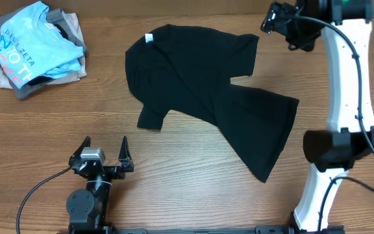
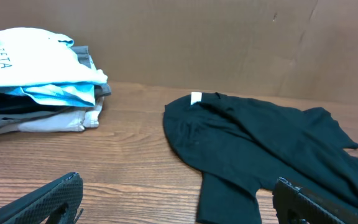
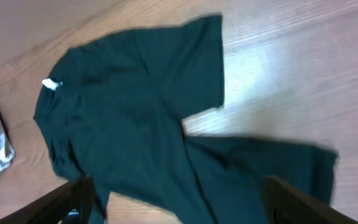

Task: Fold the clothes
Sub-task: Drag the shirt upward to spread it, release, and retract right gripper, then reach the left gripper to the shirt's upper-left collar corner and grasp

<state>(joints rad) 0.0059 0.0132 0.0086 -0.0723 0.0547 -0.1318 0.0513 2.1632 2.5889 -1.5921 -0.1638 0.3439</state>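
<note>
Left pincer (image 1: 104, 148) spread wide, nothing gripped, near surface (image 1: 193, 188) edge; right pincer (image 3: 176, 183) likewise wide, held near rumpled shirt (image 1: 193, 84).

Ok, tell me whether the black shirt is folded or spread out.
Spread, not neatly folded: the black shirt lies loose and rumpled on the table, both sleeves out, white label showing.

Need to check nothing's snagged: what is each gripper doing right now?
Left gripper: open, holding nothing.
Right gripper: open above the black shirt, holding nothing.
</note>
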